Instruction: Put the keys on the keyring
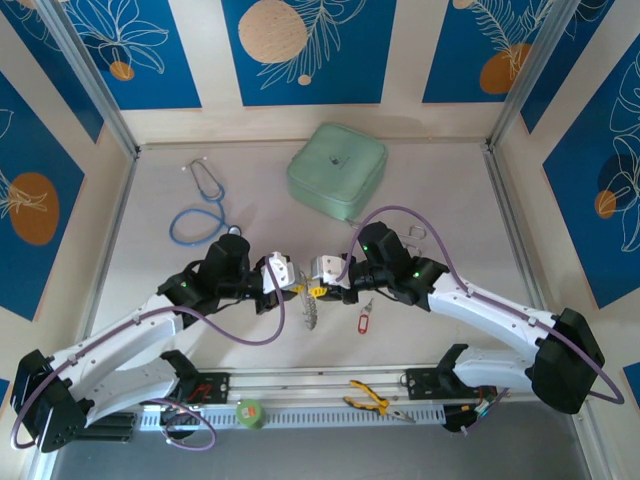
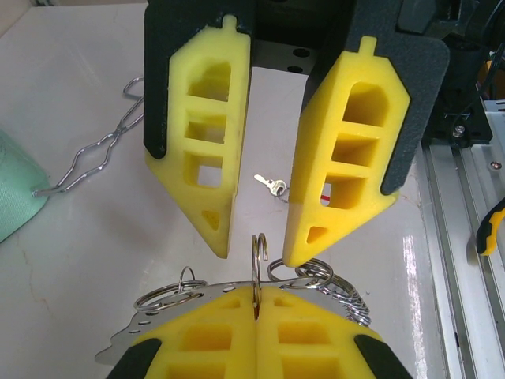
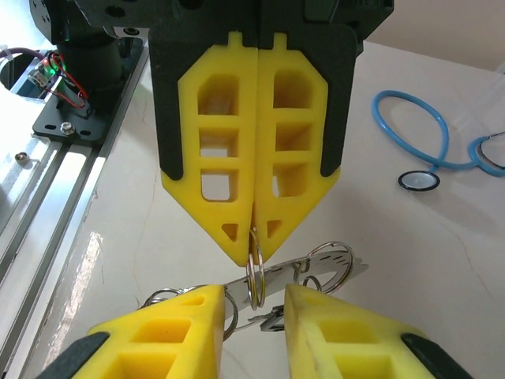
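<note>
**Left wrist view: ring pinched, right jaws partly open**

Left gripper [image 2: 257, 294] is fully closed on 1 upright split ring of the keyring [image 2: 173, 309]. The flat metal strip and other rings of the keyring spread just beside its fingers. Right gripper [image 2: 260, 251] faces it, partly open and holding nothing, with 1 fingertip on each side of that ring. Key with red tag [image 1: 364, 322] lies on the table [image 1: 160, 240], near the right gripper.
</note>
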